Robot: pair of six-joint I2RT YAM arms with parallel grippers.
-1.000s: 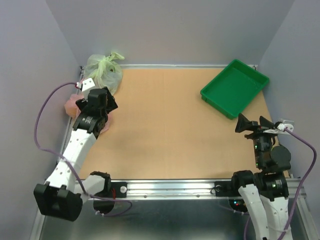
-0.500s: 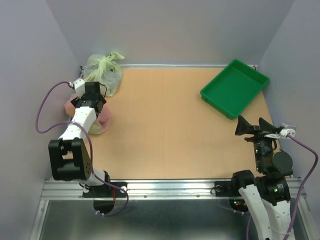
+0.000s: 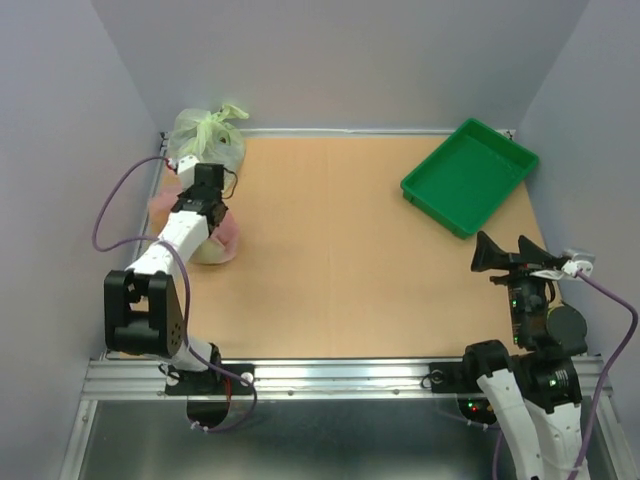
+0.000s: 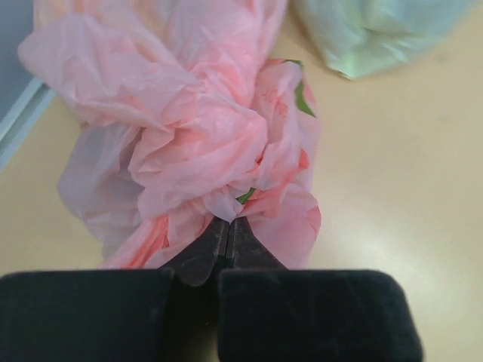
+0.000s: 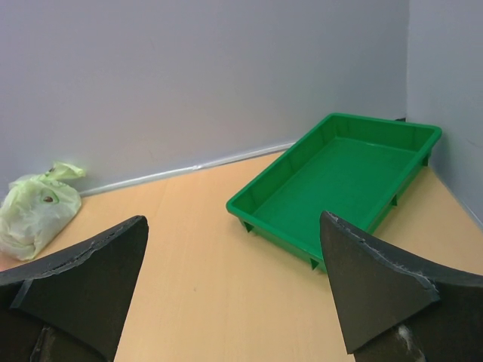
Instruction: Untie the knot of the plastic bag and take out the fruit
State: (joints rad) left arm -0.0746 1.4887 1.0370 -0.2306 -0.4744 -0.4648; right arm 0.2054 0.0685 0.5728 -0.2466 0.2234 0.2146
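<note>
Left gripper (image 4: 226,235) is closed, pinching pink plastic just under the knot (image 4: 204,143). The bag (image 3: 218,238) lies at the left edge of the table (image 3: 330,260), not yet untied, with fruit (image 4: 303,100) inside. Right gripper (image 3: 480,250) is wide open and empty.

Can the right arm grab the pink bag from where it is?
Probably not: the right gripper is open at the opposite edge from the plastic bag, and the left gripper, shut on it, partly covers it.
</note>
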